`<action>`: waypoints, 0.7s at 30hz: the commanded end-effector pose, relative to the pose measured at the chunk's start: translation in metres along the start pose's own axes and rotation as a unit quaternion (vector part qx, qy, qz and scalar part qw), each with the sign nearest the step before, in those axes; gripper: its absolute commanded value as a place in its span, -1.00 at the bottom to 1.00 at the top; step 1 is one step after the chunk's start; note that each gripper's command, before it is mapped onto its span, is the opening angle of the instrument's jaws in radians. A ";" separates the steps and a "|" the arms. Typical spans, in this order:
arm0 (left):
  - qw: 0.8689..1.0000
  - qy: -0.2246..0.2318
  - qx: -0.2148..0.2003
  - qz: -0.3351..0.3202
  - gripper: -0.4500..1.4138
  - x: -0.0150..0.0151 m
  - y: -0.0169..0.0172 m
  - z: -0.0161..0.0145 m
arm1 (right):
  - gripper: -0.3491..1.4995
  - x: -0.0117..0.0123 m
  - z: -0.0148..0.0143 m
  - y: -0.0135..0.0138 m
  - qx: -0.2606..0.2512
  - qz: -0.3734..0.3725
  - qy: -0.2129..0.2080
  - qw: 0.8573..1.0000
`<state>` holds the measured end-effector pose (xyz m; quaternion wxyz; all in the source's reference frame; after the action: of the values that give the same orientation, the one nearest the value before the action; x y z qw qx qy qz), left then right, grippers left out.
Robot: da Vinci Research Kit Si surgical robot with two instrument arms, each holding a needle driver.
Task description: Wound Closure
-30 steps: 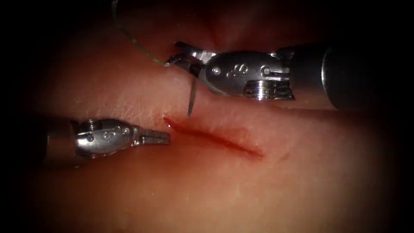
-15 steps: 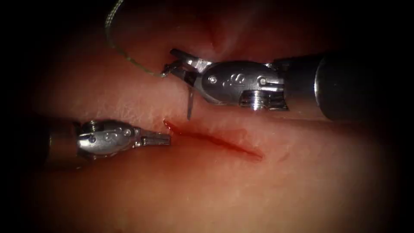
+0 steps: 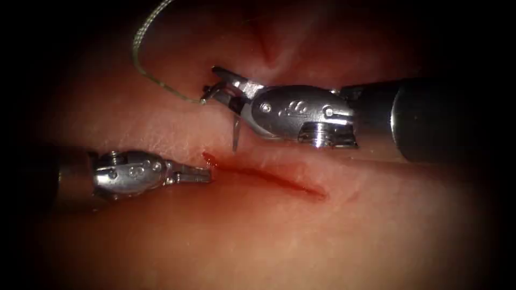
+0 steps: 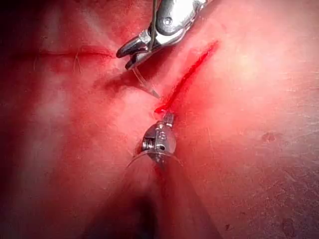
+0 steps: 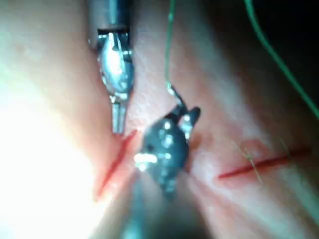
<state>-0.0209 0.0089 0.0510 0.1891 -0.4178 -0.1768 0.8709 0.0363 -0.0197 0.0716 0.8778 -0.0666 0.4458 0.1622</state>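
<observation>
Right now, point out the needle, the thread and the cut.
needle [image 3: 236,131], endoscope view: on its shaft below the right pincer [image 3: 219,92], which grips it near the thread end.
thread [image 3: 141,67], endoscope view: on the loop's left bend.
cut [image 3: 269,174], endoscope view: on its middle.

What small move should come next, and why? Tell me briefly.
Probably lower the needle tip into the tissue. The right claw grips it near its thread end, tip pointing down by the cut's left end, not visibly in the tissue. The left claw, shut and holding nothing, lies beside that end.
</observation>
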 end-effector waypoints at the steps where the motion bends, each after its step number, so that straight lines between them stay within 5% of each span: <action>1: 1.000 0.001 -0.001 0.001 -0.78 -0.0002 -0.0002 0.0008 | -1.00 0.0000 0.0007 -0.0002 0.002 0.005 -0.003 1.000; 21: 1.000 0.001 -0.002 0.001 -0.80 -0.0003 -0.0003 0.0006 | -1.00 -0.0009 0.0012 -0.0019 0.046 0.085 -0.057 0.994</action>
<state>-0.0206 0.0090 0.0510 0.1876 -0.4184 -0.1774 0.8708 0.0366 -0.0215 0.0725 0.8886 0.0256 0.4028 0.2178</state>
